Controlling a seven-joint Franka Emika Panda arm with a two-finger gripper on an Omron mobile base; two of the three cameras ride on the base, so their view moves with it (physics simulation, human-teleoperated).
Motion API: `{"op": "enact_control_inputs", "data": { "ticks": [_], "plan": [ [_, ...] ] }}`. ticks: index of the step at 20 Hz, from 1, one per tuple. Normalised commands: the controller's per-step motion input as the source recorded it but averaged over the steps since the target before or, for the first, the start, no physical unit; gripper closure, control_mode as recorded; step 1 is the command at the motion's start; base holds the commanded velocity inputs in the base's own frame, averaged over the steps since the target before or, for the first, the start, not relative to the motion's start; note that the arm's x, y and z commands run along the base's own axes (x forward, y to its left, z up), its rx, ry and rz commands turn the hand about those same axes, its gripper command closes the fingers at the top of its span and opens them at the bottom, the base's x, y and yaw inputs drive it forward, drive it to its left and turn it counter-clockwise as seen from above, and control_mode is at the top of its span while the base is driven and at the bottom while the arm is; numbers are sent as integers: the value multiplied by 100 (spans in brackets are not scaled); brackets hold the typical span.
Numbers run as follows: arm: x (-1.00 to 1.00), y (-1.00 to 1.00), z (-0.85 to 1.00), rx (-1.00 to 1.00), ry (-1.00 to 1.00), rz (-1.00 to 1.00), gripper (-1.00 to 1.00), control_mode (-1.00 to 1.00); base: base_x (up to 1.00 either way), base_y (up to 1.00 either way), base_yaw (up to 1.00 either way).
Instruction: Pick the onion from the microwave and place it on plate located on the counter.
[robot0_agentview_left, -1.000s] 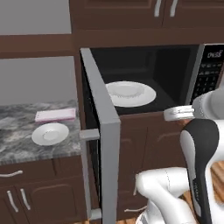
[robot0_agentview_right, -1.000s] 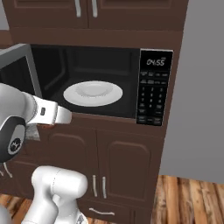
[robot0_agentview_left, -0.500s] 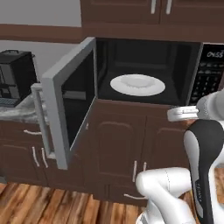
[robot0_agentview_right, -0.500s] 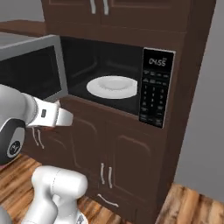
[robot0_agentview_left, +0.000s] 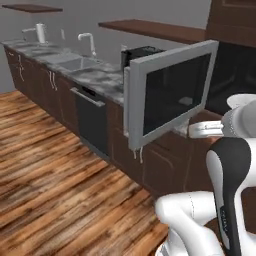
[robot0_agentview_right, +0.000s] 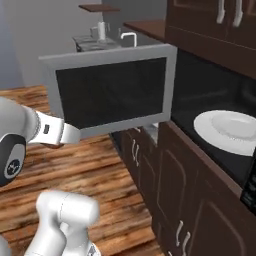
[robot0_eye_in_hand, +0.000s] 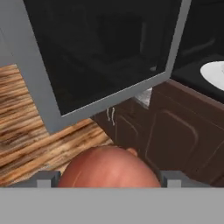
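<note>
From the left base view, the counter (robot0_agentview_left: 95, 75) stretches left beyond the open microwave door (robot0_agentview_left: 170, 95). The right base view shows a white dish (robot0_agentview_right: 227, 131) inside the microwave (robot0_agentview_right: 215, 100). In the hand view the gripper (robot0_eye_in_hand: 107, 178) clamps the onion (robot0_eye_in_hand: 107, 170); the plate, unseen, is probably on that counter, leftward.

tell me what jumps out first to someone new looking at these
The reddish-brown onion bulges large at the bottom of the hand view, between the gripper tips. Behind it the microwave's grey-framed door stands swung wide open, and a white dish lies in the dark cavity on the right.
</note>
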Motion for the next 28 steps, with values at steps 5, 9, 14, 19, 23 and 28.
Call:
{"op": "enact_control_inputs", "data": {
  "ticks": [5,9,14,19,23,28],
  "plan": [
    [0,0,0,0,0,0,100,100,-36,0,100],
    [0,0,0,0,0,0,100,100,-39,0,100],
    [0,0,0,0,0,0,100,100,-32,21,83],
    [0,0,0,0,0,0,100,100,40,47,3],
    [0,0,0,0,0,0,100,100,94,49,-11],
    [0,0,0,0,0,0,100,100,100,25,-16]
  ]
}}
